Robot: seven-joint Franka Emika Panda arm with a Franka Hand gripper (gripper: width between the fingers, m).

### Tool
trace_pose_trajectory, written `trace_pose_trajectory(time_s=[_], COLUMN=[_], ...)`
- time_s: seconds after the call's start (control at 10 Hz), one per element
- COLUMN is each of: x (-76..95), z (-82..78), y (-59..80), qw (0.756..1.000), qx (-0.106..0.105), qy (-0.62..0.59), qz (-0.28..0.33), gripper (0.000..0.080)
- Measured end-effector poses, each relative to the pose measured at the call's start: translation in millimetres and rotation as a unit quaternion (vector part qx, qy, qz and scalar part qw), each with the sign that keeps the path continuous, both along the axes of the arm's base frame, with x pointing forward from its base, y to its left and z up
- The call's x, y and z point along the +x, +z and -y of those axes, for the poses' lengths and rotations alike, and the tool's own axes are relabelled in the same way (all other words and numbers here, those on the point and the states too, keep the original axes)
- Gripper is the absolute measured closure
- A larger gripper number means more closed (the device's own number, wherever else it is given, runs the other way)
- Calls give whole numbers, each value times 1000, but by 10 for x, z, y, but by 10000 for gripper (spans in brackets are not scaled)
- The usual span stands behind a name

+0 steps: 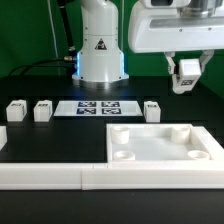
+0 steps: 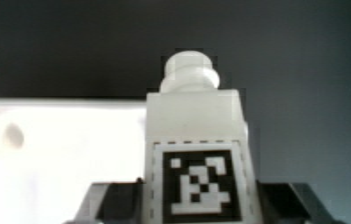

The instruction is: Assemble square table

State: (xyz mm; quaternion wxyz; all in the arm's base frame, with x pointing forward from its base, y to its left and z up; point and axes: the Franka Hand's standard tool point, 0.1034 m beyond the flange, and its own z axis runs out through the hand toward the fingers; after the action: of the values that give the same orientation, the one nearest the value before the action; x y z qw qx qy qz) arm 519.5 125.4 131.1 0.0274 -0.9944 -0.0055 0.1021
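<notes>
My gripper [image 1: 186, 78] hangs in the air at the upper right of the exterior view, shut on a white table leg [image 1: 187, 70] with a black-and-white tag. In the wrist view the leg [image 2: 198, 130] stands between my dark fingers [image 2: 115, 203], tag facing the camera and its rounded screw end pointing away. The square tabletop [image 1: 150, 150] lies flat below the gripper, sockets up, and shows as a white blur [image 2: 47, 140] behind the leg. Three more legs [image 1: 16, 112] [image 1: 42, 110] [image 1: 152, 108] stand on the black table.
The marker board [image 1: 97, 107] lies in front of the robot base [image 1: 100, 50]. A long low white rail [image 1: 50, 173] runs along the front edge, against the tabletop.
</notes>
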Motion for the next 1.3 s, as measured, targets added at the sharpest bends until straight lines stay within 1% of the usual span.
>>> trace_pose_trajectory(time_s=[0.1,0.2,0.3,0.5,0.6,0.7,0.8,0.9,1.0,1.1,1.2,1.3], x=[-113,-127,-37,-30,18,187,316,424,378,335,362,354], z=[-7,-5,-29,-60,-22,-3,-42,-165,-158,-128,-136,-113], y=[-32,-45,-38,-63,-107,-78,-45,29,-15,-72,-47,-79], qw=[1000,999,996,983,977,967,959,940,930,937,937,937], qx=[1,3,9,22,25,30,33,41,42,37,37,34], qy=[1,1,-1,-3,1,-1,6,15,12,14,16,27], qz=[31,46,90,185,212,252,282,337,364,346,348,348], gripper=[509,509,509,509,509,509,509,509,509,509,509,509])
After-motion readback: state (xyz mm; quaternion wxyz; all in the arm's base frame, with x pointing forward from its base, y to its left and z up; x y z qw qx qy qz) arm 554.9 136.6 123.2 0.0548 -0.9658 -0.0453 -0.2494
